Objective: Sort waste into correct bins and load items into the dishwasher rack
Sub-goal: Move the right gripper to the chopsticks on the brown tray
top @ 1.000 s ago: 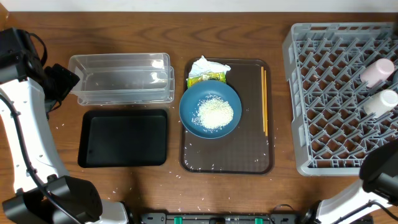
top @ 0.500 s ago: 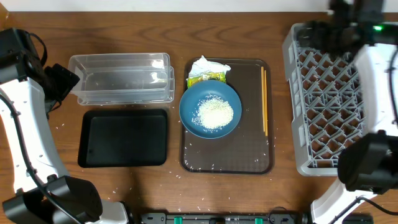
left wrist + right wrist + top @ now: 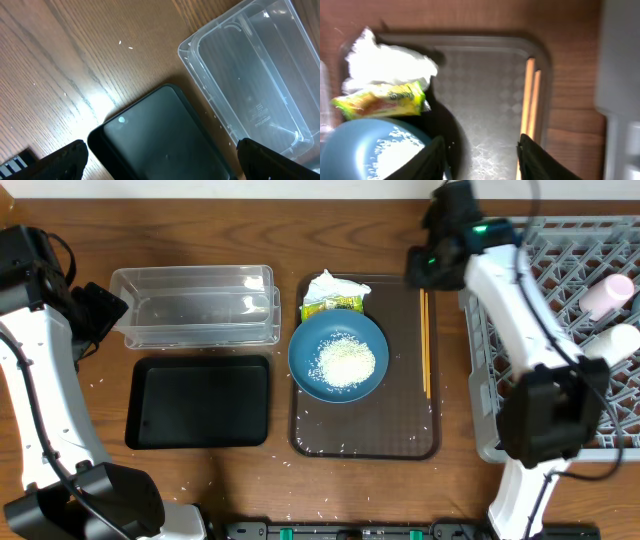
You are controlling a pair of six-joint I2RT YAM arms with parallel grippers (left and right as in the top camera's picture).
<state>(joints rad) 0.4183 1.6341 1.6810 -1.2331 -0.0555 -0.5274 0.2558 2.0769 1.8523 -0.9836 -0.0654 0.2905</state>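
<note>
**Both grippers empty, right one over the chopsticks corner of the tray**

The left gripper [image 3: 160, 164] hangs over the table's left edge with its jaws spread wide and nothing between them. In its wrist view the black tray [image 3: 198, 402] lies directly below and ahead of it, and the clear tub [image 3: 195, 305] sits ahead to its right, just beside that tray.

The right gripper [image 3: 480, 161] hovers above the far right corner of the brown serving tray [image 3: 365, 435], fingers apart and holding nothing. Seen from its wrist, the napkin [image 3: 330, 284] and wrapper [image 3: 332, 304] lie ahead to its left. The blue bowl [image 3: 305, 355] with rice [image 3: 346, 363] sits by its left finger, and the chopsticks [image 3: 425, 340] run toward its right finger.

Off to the gripper's right stands the rack [image 3: 610, 405], with the pink cup [image 3: 608, 295] and white cup [image 3: 618, 340] in it.
</note>
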